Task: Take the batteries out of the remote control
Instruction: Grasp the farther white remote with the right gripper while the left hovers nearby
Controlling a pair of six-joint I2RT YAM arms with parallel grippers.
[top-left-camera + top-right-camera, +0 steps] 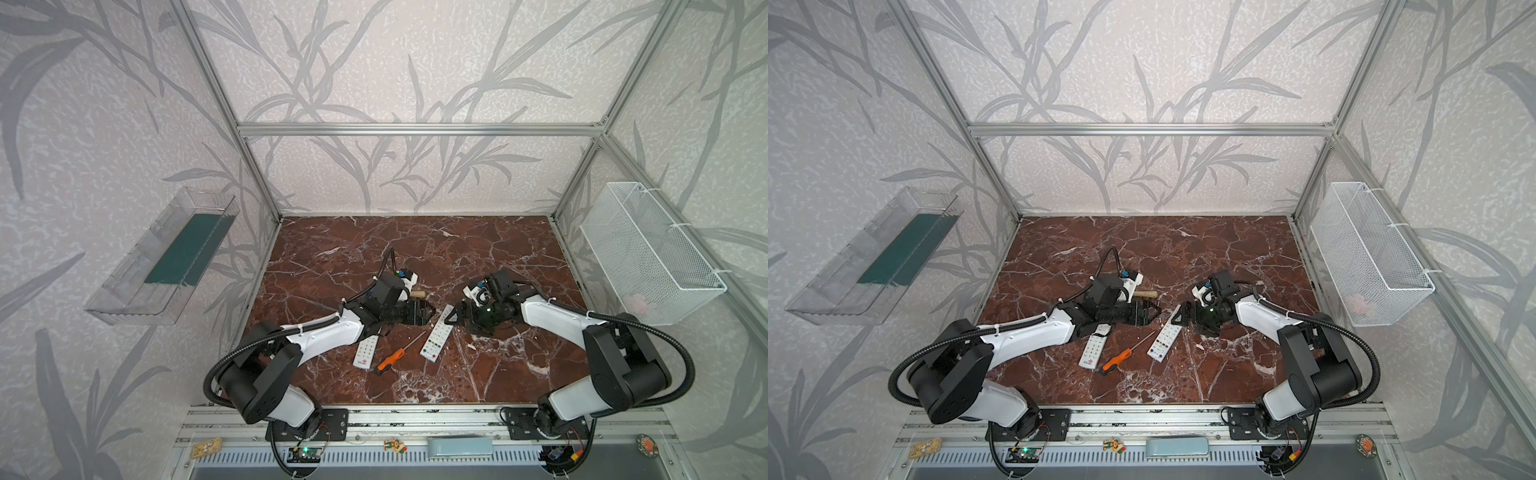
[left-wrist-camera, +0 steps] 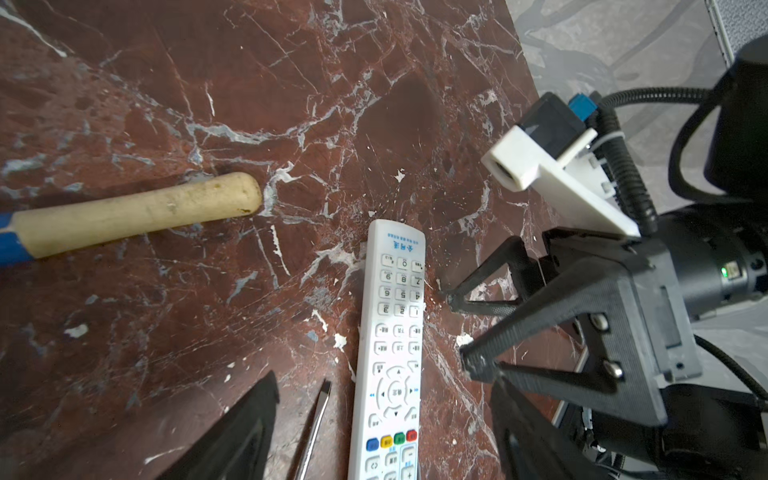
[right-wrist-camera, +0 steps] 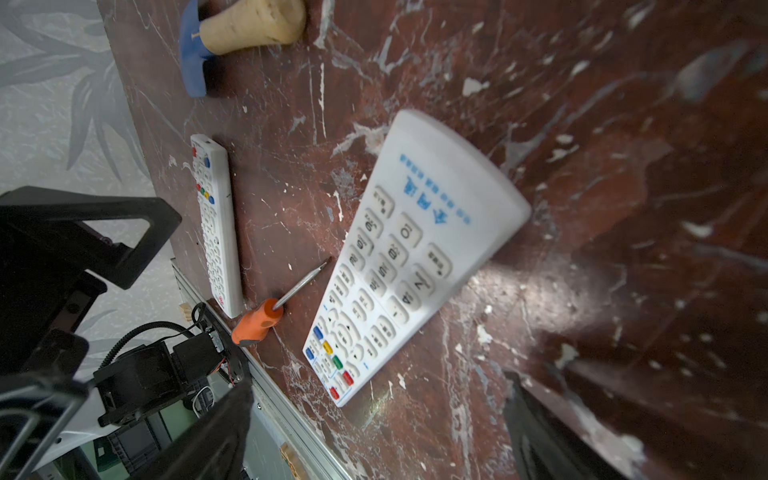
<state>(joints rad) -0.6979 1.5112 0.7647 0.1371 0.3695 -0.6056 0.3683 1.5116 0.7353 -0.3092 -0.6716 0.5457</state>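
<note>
A white remote control [image 1: 434,340] [image 2: 390,353] lies buttons up on the marble table [image 1: 415,249], and both grippers are at its far end. In the left wrist view my left gripper [image 2: 386,436] is open and straddles the remote without touching it. My right gripper [image 3: 374,432] [image 1: 451,318] is also open, just beside the remote's far end [image 3: 415,232], with nothing between its fingers. The batteries are hidden. A second white remote [image 1: 366,352] [image 3: 216,224] lies buttons up, partly under the left arm.
An orange-handled screwdriver [image 1: 390,359] [image 3: 257,324] lies between the two remotes, its blade [image 2: 316,424] not between the left jaws. A wooden-handled hammer [image 2: 137,212] [image 3: 232,37] lies behind the left wrist. A white wire basket [image 1: 648,253] hangs on the right wall and a clear tray [image 1: 162,257] on the left wall.
</note>
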